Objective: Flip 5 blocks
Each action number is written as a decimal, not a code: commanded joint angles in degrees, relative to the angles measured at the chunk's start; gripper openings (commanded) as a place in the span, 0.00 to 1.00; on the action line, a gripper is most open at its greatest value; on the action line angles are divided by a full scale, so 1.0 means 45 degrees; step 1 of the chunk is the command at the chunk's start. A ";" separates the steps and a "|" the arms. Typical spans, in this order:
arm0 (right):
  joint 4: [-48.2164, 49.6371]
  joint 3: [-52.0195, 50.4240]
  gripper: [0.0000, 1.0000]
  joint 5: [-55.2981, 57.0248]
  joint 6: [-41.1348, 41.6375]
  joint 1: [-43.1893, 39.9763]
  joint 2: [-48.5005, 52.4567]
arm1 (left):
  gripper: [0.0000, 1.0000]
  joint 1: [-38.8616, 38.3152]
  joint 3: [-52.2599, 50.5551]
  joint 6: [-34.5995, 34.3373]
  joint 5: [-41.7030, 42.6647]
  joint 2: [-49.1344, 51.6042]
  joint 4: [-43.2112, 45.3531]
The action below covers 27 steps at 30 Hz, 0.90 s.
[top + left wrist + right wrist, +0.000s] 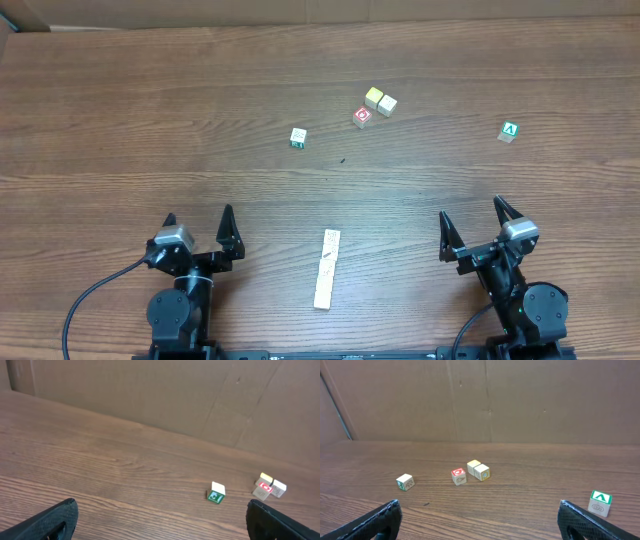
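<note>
left hand (198, 215) and right hand (470, 208) both gape wide, holding nothing; between them the blocks (326, 268) lie in a close row on the worktop (120, 120); farther out sit a red cube (362, 117) and, well to its right, a green cube (510, 131)

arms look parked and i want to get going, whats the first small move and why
Both the left pincer and right pincer stand open and empty, and the row of pale cubes lies between them, seemingly slightly nearer the left. I'd probably swing the left one over the row's nearest cube first.
</note>
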 commanded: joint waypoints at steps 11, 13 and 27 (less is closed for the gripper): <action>0.0049 -0.0136 1.00 0.0073 -0.0039 -0.0058 -0.0151 | 1.00 0.0136 -0.0044 0.2909 0.0112 -0.0146 0.0000; 0.0049 -0.0136 1.00 0.0073 -0.0044 -0.0058 -0.0151 | 1.00 0.0136 -0.0044 0.3560 0.0102 -0.0146 0.0000; 0.0049 -0.0136 1.00 0.0073 -0.0044 -0.0058 -0.0151 | 1.00 0.0131 -0.0044 0.4221 0.0063 -0.0146 0.0015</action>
